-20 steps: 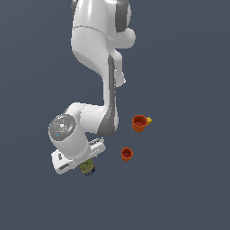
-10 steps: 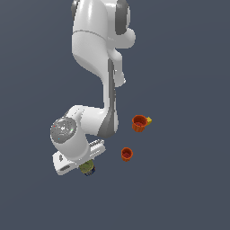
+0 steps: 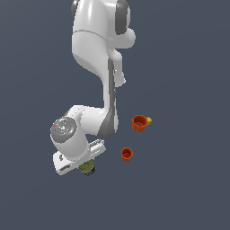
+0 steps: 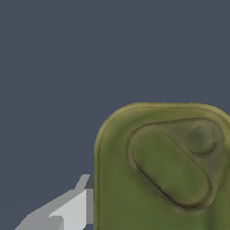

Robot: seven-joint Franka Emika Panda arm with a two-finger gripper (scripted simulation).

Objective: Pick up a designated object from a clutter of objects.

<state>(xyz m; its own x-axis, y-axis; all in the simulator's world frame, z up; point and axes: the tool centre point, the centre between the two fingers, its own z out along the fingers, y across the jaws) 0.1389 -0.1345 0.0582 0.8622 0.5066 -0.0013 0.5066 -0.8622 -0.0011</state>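
Arm: one white arm [image 3: 96, 67] fills the upper centre of the exterior view, its wrist bent to the lower left; it has barely shifted in the last second.
Can: one olive-green can [image 3: 86, 168], lower left, tucked under the hand; up close, its top [image 4: 164, 168] fills the lower right of the wrist view.
Gripper: one gripper [image 3: 85, 165], settled right over the can; one finger [image 4: 67, 209] shows beside it, but I cannot tell whether the jaws are closed.
Cups: two orange ones, the larger cup [image 3: 140, 122] right of centre and the plain cup [image 3: 126, 154] below it, both apart from the can.
Meaning: the grasp looks imminent or just made; lifting is not yet done.

No readable text, numbers or signs; olive-green can [image 4: 164, 173] label too blurred.
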